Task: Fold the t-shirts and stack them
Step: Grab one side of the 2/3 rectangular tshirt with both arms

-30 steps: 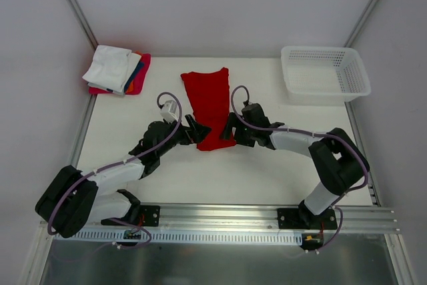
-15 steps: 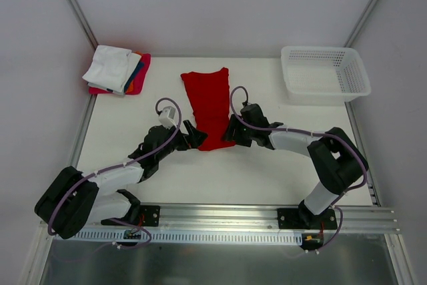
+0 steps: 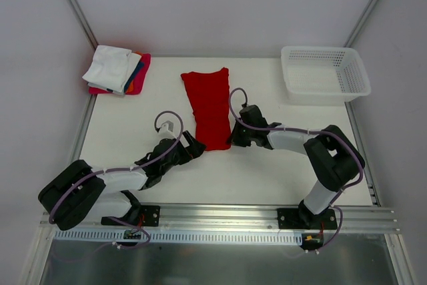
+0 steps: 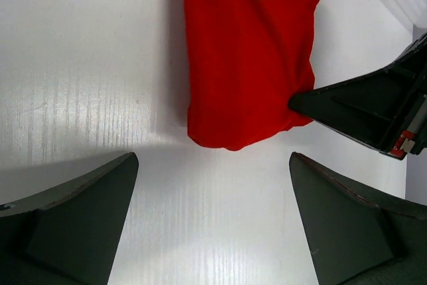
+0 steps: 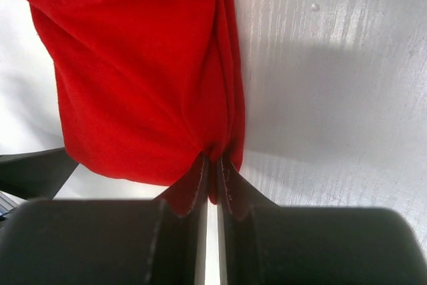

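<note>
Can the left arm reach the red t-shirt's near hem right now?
Probably yes: the left gripper hangs open just short of the red t-shirt, only bare table between; the right gripper pinches its other corner, out of the way.

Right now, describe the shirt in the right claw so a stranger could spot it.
In the middle of the white table lies a long bright red t-shirt, its near edge pinched by the right claw. Unlike the folded stack in the far left corner, it lies alone.
</note>
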### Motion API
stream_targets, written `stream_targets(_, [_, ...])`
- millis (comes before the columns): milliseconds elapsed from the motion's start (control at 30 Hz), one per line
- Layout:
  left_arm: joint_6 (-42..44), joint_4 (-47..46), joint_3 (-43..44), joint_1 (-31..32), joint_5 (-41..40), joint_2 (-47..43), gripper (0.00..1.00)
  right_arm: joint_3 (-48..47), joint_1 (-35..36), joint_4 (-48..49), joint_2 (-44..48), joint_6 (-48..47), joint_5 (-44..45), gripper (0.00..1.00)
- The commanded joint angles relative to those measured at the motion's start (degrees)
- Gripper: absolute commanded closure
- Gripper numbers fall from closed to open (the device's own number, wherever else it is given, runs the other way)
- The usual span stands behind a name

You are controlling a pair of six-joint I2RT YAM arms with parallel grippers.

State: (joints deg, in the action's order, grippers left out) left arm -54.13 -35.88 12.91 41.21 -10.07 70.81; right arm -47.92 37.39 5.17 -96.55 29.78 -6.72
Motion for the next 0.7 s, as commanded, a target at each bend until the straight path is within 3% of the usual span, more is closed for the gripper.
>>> stream_targets(0, [-5.0, 3.4, 1.7, 2.2, -7.8, -0.2, 0.01, -1.1, 0.3, -0.2, -1.0, -0.2, -0.7, 0.98])
stream_targets(200, [-8.6, 2.3, 2.5, 5.3, -12.8, 2.9, 0.03, -0.7, 0.6, 0.0, -1.0, -0.2, -0.6, 1.00])
stream_targets(267, [-9.7, -0.2, 2.6, 5.5, -13.0, 5.3, 0.09, -0.4, 0.6, 0.1, -1.0, -0.1, -0.6, 1.00])
stream_targets(500, [-10.4, -7.4, 4.5, 5.5, -10.6, 13.1, 0.13, -0.2, 0.6, 0.2, -1.4, -0.1, -0.3, 1.00])
stream_targets(667, [-8.8, -8.2, 5.0, 5.5, -11.4, 13.9, 0.28, 0.0, 0.6, 0.1, -1.2, -0.4, 0.0, 1.00])
